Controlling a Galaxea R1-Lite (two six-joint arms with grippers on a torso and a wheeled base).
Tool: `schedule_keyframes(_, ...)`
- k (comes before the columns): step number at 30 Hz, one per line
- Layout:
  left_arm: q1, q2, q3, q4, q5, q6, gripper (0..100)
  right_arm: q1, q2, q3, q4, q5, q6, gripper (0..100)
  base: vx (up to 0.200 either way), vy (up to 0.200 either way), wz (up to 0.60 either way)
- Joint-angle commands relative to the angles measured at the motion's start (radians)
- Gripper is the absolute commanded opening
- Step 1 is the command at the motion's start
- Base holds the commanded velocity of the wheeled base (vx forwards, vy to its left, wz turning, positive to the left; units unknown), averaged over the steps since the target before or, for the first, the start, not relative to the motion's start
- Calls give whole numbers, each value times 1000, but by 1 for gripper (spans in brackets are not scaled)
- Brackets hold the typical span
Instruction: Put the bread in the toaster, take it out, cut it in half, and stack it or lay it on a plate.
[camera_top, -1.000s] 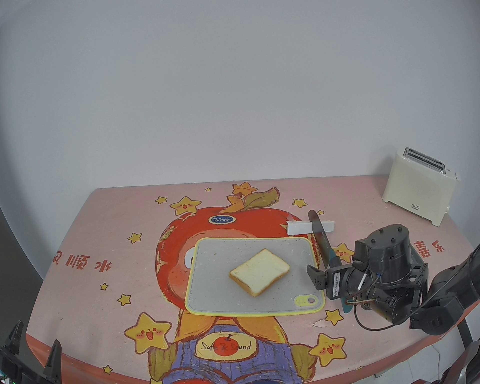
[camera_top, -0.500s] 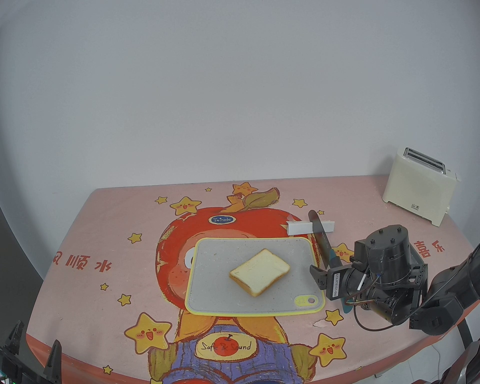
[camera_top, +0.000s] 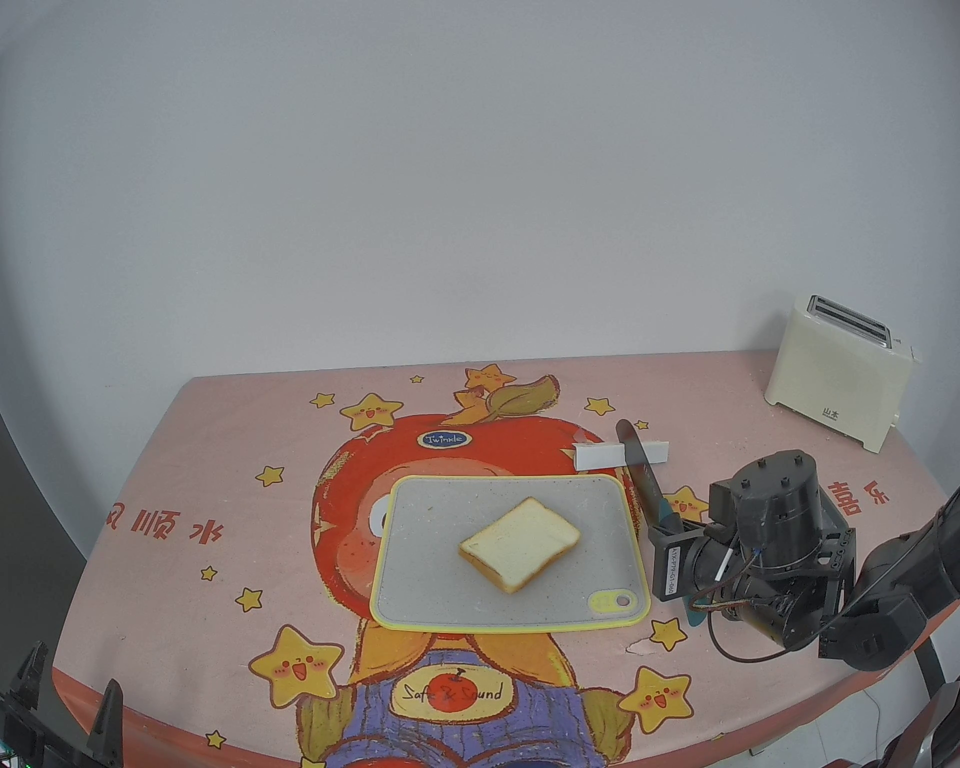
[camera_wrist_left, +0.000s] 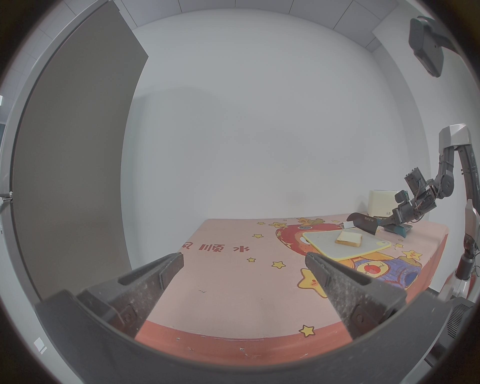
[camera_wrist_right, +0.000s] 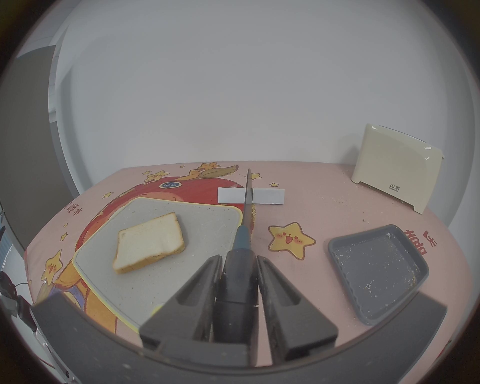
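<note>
Pink cartoon-printed table (camera_top: 250, 430) against a plain white wall, and at its right side the right gripper (camera_wrist_right: 236, 264) has its fingers clamped on the dark teal handle of the long-bladed kitchen knife (camera_wrist_right: 247, 200). The blade points away from the gripper and crosses a small white rectangular block (camera_wrist_right: 267, 196). Just beside it, the grey, yellow-rimmed cutting board (camera_top: 430, 570) carries the slice of white bread (camera_top: 520, 543), whole and flat near the middle. A dark grey square tray (camera_wrist_right: 380, 267) sits near the gripper, on the side away from the board. The cream toaster (camera_top: 840, 372) stands at the far right corner. Over at the near left corner, the left gripper (camera_wrist_left: 243, 261) hangs wide open.
</note>
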Motion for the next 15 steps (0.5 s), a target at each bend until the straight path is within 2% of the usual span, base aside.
schedule_keyframes(1, 1, -16, 18, 1, 0, 1, 100, 0, -4, -1, -1, 0, 0, 0, 0, 0, 0)
schedule_keyframes(15, 1, -16, 18, 1, 0, -1, 100, -9, -14, -2, -25, -2, -9, 0, 0, 0, 0)
